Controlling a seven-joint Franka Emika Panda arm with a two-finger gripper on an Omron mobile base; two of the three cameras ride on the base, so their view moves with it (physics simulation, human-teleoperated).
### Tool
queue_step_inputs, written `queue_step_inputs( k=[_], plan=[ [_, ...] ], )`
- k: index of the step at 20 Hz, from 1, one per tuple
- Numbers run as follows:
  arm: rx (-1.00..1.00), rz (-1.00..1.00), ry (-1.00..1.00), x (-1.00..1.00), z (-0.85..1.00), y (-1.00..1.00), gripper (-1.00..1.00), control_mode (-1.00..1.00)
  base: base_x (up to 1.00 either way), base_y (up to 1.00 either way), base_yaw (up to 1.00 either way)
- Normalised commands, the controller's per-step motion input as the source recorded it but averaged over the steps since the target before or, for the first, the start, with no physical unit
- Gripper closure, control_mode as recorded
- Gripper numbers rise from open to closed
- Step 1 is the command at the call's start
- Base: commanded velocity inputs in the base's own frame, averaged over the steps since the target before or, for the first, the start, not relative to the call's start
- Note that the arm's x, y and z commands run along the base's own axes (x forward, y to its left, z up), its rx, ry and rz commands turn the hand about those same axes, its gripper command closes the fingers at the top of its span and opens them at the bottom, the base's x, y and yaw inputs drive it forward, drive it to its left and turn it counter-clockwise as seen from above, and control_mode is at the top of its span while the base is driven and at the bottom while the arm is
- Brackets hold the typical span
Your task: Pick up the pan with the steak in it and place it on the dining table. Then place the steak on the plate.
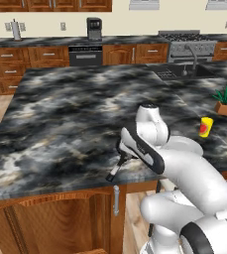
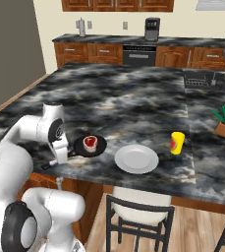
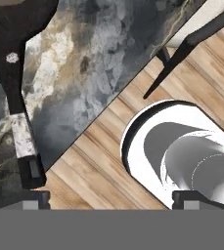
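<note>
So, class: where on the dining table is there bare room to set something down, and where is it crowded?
Free: the broad marbled stretch of the dining table behind the pan and plate, up to the sink. Crowded: the near edge, where the pan with the steak, the plate and the yellow cup line up beside the open gripper.

The dining table (image 2: pixel 133 98) has a polished marbled stone top over brown wood. Just beside the pincer (image 3: pixel 108 200), the pan (image 2: pixel 90 146) looks matt black, its handle tip silvery metal. The plate (image 2: pixel 136 159) beyond is smooth and light grey.
</note>
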Motion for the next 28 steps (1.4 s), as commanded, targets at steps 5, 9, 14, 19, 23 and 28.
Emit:
queue_step_inputs(
  k=[5,9,14,19,23,28],
  plan=[
    [0.11,0.0,-0.3,-0.2,0.73,-0.03,-1.0,-1.0,0.0,0.0,0.0],
    [0.03,0.01,-0.1,0.11,0.36,0.0,-1.0,-1.0,0.0,0.0,0.0],
    [-0.02,0.02,0.01,0.12,0.01,0.0,-1.0,-1.0,0.0,0.0,0.0],
    [-0.03,0.01,-0.03,-0.08,-0.01,0.02,-1.0,-1.0,0.0,0.0,0.0],
    [0.0,0.0,-0.14,-0.11,0.16,0.0,-1.0,-1.0,0.0,0.0,0.0],
    [-0.01,0.01,-0.06,0.3,0.12,0.0,-1.0,-1.0,0.0,0.0,0.0]
  ],
)
